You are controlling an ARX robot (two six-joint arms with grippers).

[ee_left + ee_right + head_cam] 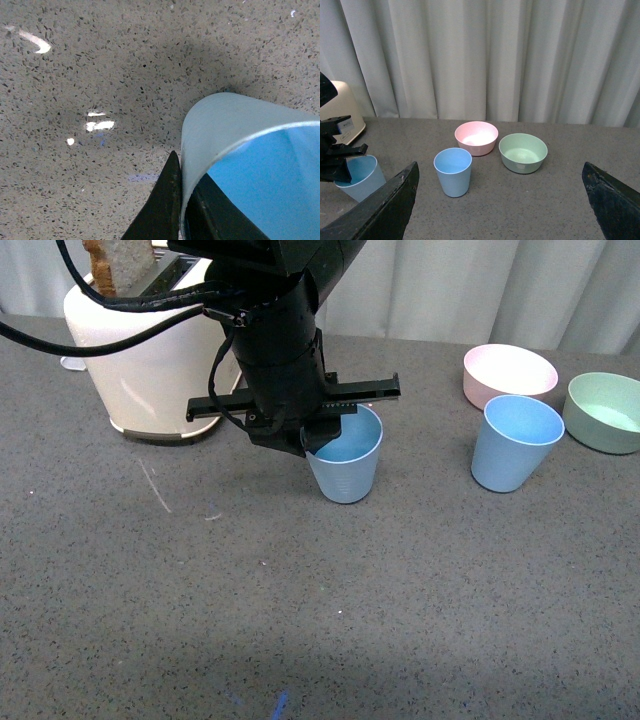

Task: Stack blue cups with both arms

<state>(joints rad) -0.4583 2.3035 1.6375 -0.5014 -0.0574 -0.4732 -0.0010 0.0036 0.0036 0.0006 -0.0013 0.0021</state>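
Note:
My left gripper [313, 440] is shut on the rim of a light blue cup [347, 462], which stands or hangs just at the grey table near its middle. In the left wrist view the cup's wall [220, 125] sits pinched between the two black fingers [162, 210]. The second blue cup [514, 442] stands upright to the right, in front of the bowls; it also shows in the right wrist view [452, 171]. My right gripper [502, 200] is open and empty, well back from that cup, out of the front view.
A cream toaster [140, 360] with toast stands at the back left. A pink bowl [509, 374] and a green bowl [606, 411] sit at the back right. A white curtain hangs behind the table.

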